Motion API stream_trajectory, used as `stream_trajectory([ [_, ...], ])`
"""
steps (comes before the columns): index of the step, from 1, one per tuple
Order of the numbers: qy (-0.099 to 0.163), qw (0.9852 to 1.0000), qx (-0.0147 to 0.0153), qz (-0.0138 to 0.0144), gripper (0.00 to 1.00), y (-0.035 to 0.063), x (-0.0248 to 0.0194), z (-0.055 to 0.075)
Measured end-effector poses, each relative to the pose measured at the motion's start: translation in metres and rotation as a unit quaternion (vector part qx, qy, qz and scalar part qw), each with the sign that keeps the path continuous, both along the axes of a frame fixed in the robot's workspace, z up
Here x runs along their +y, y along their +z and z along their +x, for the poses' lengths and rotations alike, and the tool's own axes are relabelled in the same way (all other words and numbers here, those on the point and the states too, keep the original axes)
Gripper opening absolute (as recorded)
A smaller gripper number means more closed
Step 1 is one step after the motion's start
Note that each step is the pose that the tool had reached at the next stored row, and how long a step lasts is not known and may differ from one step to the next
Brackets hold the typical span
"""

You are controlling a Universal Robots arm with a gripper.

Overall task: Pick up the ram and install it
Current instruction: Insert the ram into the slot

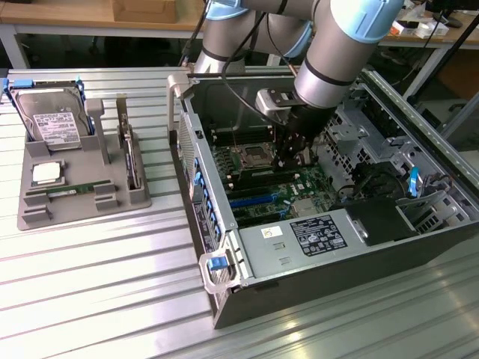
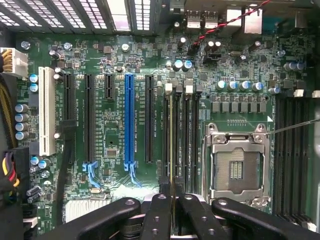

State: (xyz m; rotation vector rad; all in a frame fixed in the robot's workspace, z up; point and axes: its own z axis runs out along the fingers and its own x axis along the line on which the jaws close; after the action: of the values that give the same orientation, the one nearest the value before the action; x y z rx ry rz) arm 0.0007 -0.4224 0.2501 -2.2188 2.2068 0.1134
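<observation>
My gripper (image 1: 292, 155) reaches down inside the open computer case (image 1: 224, 299), just over the motherboard (image 1: 262, 179) beside the empty CPU socket (image 1: 250, 158). In the wrist view its black fingers (image 2: 159, 210) are shut on the ram (image 2: 171, 145). The ram is seen edge-on as a thin strip running along one of the dark memory slots (image 2: 184, 140) next to the CPU socket (image 2: 235, 167). Whether the ram is seated in the slot or just above it I cannot tell.
A grey tray (image 1: 30, 217) at the exterior view's left holds a hard drive (image 1: 52, 120), a square silver CPU (image 1: 46, 173) and another green stick (image 1: 71, 190). The case walls, drive cage (image 1: 359, 127) and power supply (image 1: 314, 235) ring the gripper. A blue slot (image 2: 130, 120) lies beside the memory slots.
</observation>
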Motion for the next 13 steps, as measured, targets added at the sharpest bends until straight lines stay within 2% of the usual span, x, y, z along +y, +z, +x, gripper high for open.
stream_trajectory([
  [1, -0.001, 1.0000, 0.0000, -0.0013, 0.12, -0.0007, 0.0002, 0.000],
  [3, -0.007, 1.0000, 0.0000, -0.0013, 0.12, -0.0020, 0.0006, -0.001],
  [11, -0.005, 1.0000, 0.0000, -0.0018, 0.12, -0.0151, 0.0016, -0.003],
  [13, -0.005, 1.0000, 0.0000, -0.0018, 0.12, -0.0155, 0.0016, -0.004],
])
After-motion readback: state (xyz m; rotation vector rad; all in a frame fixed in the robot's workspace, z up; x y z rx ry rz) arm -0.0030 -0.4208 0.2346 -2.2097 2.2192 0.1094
